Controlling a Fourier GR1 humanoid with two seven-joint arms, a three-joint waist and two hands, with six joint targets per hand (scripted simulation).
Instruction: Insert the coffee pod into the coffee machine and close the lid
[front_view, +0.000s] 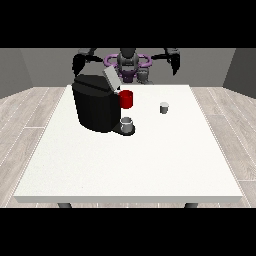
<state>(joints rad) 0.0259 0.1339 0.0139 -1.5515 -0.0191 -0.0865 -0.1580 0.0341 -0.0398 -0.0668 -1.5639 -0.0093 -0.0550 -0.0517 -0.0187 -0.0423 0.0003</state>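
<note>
Coffee machine (96, 106) upper left of frame on table (150, 165), lid (110, 77) up; cup (127, 125) at its front, mug (127, 99) behind cup; pod (164, 107) right, well apart.

The scene is evenly and softly lit, with no single light source to be made out. The white table (150, 160) is rendered bright and without glare. Little detail is shown on the black coffee machine (95, 107).

white table (150, 165) — coffee machine (97, 107), red cup (127, 99), coffee pod (164, 107).
</note>
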